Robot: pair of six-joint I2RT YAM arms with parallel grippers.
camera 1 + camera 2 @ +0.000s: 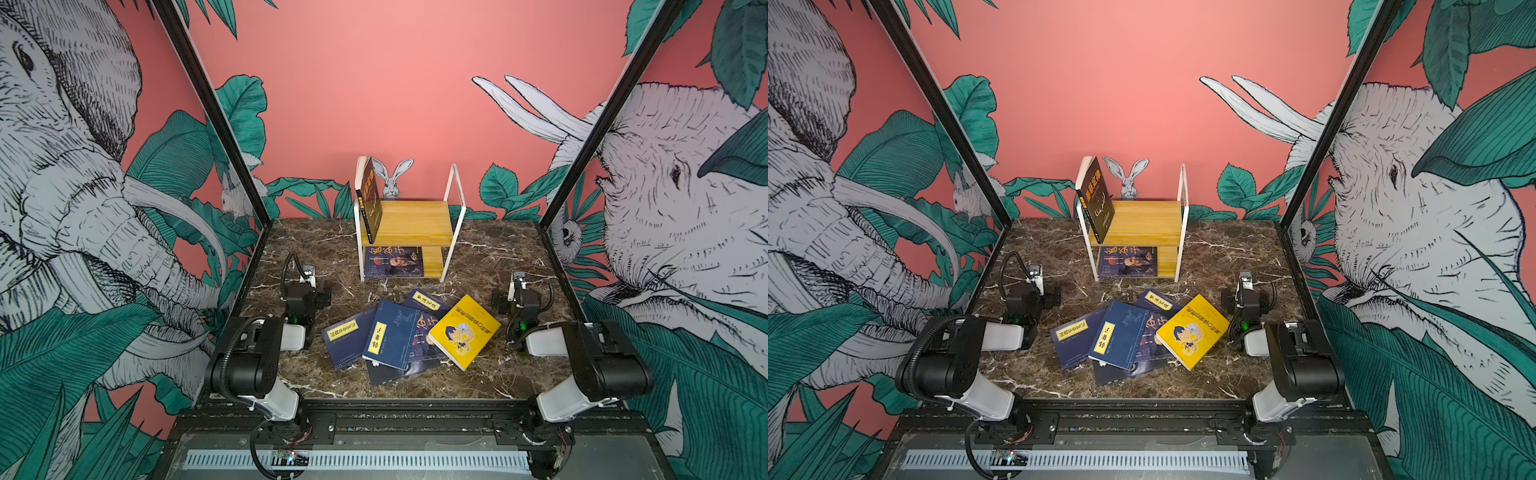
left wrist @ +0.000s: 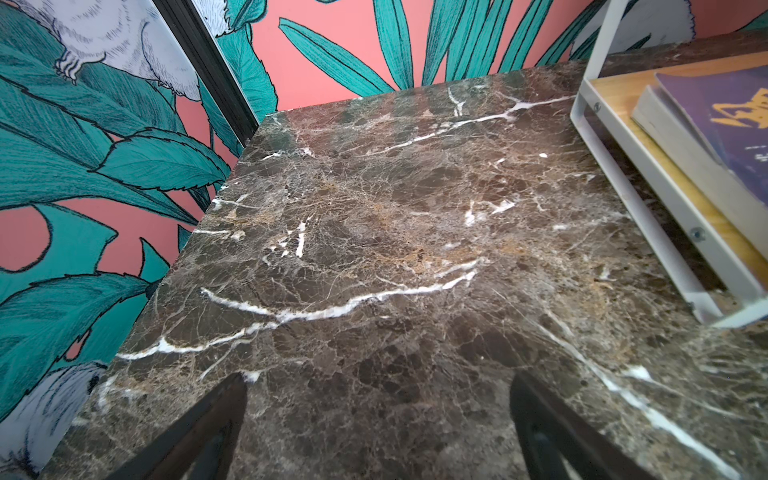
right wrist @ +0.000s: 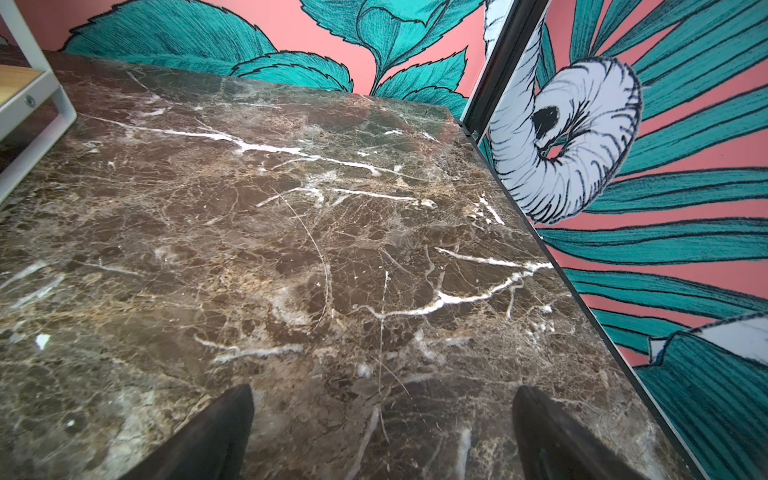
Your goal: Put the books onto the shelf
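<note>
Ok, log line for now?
left pincer open, empty; right pincer open, empty; shelf: leaning book, flat book; book pile on table

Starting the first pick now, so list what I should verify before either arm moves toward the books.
1. Left gripper open, empty: ok.
2. Right gripper open, empty: ok.
3. Books on the table lie apart: not ok, they overlap.
4. Yellow book uncovered on top: ok.
5. Shelf top has room: ok, one leaning book at its left end.
6. Lower board has room: cannot tell, a flat book fills much of it.
</note>
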